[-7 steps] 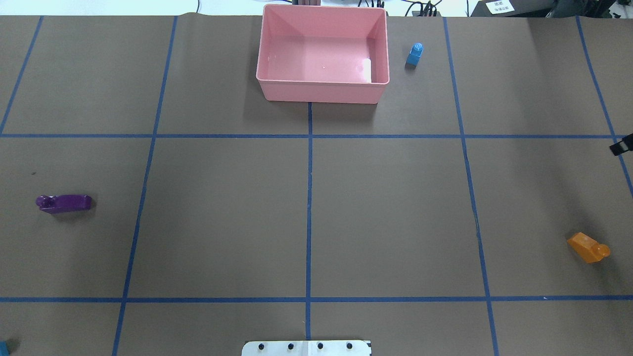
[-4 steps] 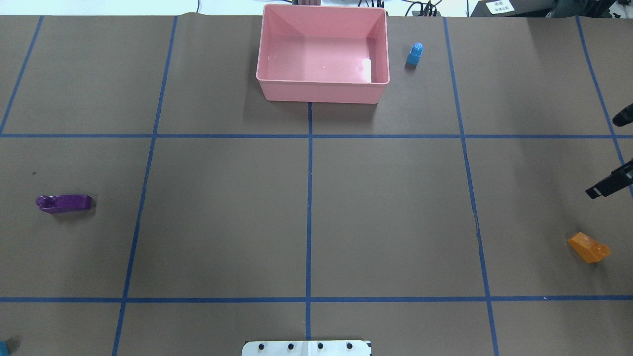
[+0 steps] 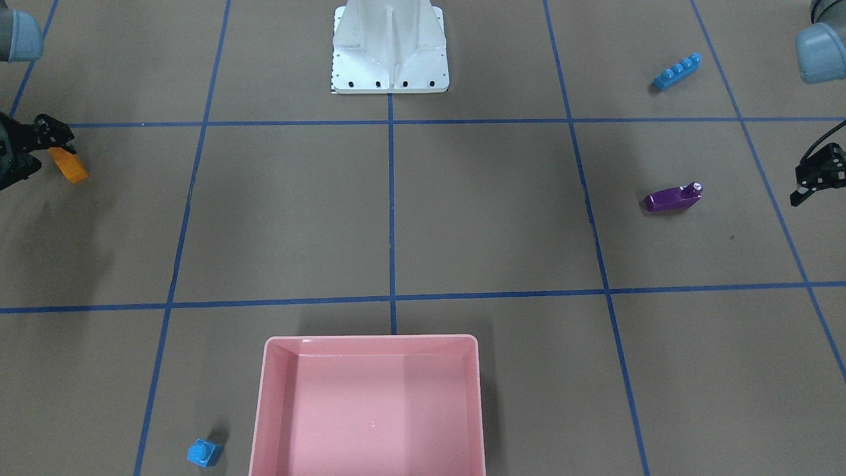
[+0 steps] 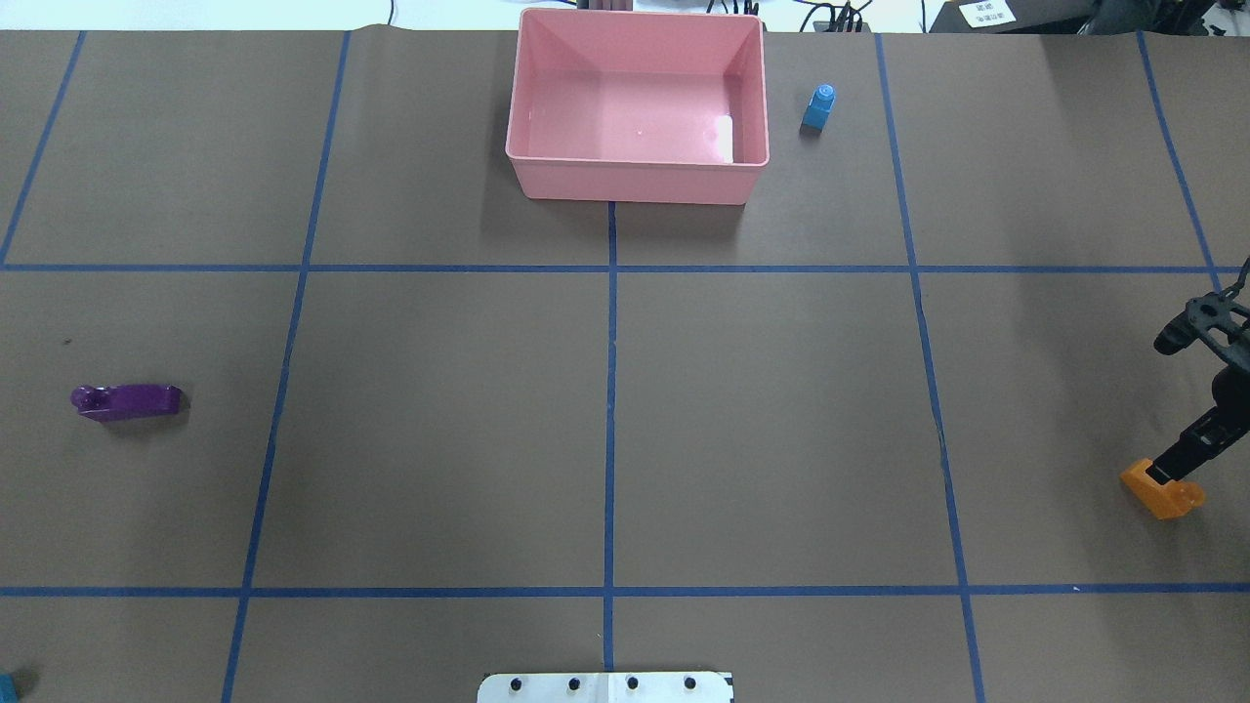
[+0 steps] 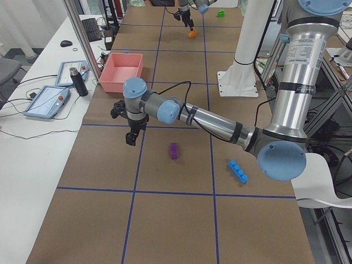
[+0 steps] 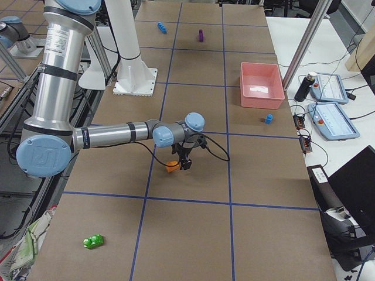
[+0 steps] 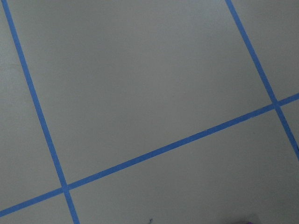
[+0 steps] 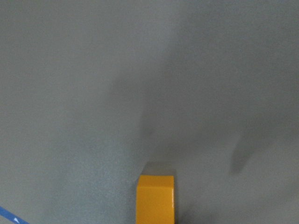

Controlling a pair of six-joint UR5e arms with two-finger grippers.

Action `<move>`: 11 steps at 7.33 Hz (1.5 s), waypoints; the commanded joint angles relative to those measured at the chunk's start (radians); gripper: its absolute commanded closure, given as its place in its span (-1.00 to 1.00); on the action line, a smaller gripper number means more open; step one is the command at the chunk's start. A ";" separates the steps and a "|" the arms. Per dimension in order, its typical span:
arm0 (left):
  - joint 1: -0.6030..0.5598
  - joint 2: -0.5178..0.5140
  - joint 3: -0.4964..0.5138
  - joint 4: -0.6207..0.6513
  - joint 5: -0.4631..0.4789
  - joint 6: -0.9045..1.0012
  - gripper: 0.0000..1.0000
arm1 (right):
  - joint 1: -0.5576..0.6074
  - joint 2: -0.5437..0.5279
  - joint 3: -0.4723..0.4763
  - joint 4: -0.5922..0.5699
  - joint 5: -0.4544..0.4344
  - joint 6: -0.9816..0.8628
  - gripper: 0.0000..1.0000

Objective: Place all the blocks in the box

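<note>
The orange sloped brick [image 4: 1164, 493] lies at the table's right side. My right gripper [image 4: 1162, 410] is open and low over it, not touching it; the brick shows at the bottom of the right wrist view [image 8: 155, 198]. The purple sloped brick [image 4: 127, 401] lies at the left. My left gripper [image 3: 814, 177] hangs open and empty left of it, off the overhead view. The long light-blue brick [image 3: 677, 71] lies near the robot's left. The small light-blue brick [image 4: 818, 106] stands right of the empty pink box [image 4: 635, 184]. The green brick [image 6: 92, 240] lies far right.
The white robot base [image 3: 390, 59] stands at the table's near middle edge. Blue tape lines [image 4: 610, 391] divide the brown table cover into squares. A dark bottle [image 5: 76, 81] and tablets [image 5: 47, 102] lie on the side desk beyond the box.
My right gripper has come in from the right edge and moved toward the robot, down over the orange brick. The bricks and the box have not moved.
</note>
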 commanded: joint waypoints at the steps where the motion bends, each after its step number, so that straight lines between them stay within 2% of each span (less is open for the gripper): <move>1: 0.000 -0.013 0.002 0.001 0.000 0.000 -1.00 | -0.056 0.004 -0.032 0.000 -0.001 0.000 -1.00; 2: 0.000 -0.015 0.005 0.000 0.000 0.000 -1.00 | -0.085 0.004 -0.038 -0.005 -0.015 0.003 -0.97; 3: 0.000 -0.018 0.004 0.000 0.000 0.000 -1.00 | -0.094 0.004 -0.046 -0.008 -0.037 0.004 -0.44; 5: 0.000 -0.018 0.001 0.003 0.000 0.000 -1.00 | -0.107 -0.001 -0.063 -0.010 -0.064 0.003 0.87; 6: 0.000 -0.018 -0.002 0.009 0.000 0.000 -1.00 | -0.099 -0.005 -0.048 -0.010 -0.063 -0.002 1.00; 7: 0.003 -0.029 0.005 0.011 0.000 0.000 -1.00 | -0.064 -0.016 -0.009 -0.020 -0.049 -0.002 1.00; 10: 0.129 -0.050 0.015 0.011 0.011 0.003 -1.00 | 0.124 -0.005 0.207 -0.293 -0.032 -0.011 1.00; 11: 0.184 -0.052 0.015 0.008 0.015 0.020 -1.00 | 0.201 0.030 0.221 -0.331 0.036 -0.009 1.00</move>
